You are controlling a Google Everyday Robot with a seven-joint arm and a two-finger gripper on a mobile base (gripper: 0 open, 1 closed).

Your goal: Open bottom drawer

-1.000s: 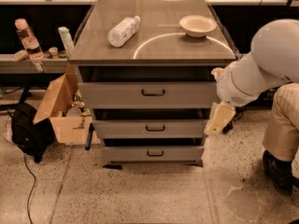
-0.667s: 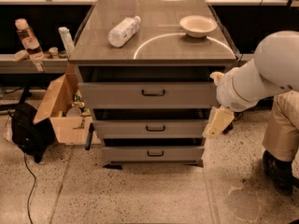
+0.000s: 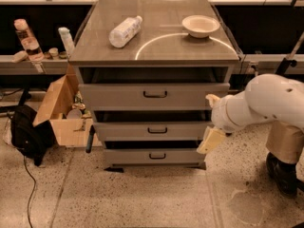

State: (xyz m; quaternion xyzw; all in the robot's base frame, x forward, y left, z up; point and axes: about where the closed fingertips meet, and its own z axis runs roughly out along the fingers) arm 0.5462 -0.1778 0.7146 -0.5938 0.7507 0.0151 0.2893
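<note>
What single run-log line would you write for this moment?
gripper: low, at right edge of cabinet | bottom drawer: handle not held | step: grasp pending

Cream end effector (image 3: 211, 140) on white arm (image 3: 265, 101)

bottom drawer (image 3: 128, 157) grey, blk handle (image 3: 157, 156) | gripper (image 3: 211, 140) cream (just right of it) | arm (image 3: 270, 101) white | floor (image 3: 142, 198) speckled

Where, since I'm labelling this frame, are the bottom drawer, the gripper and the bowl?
bottom drawer (image 3: 128, 157): camera view, on the left half of its front.
gripper (image 3: 209, 141): camera view, on its tan tip, by the bottom drawer's upper right corner.
bowl (image 3: 200, 25): camera view, on its inside.
</note>
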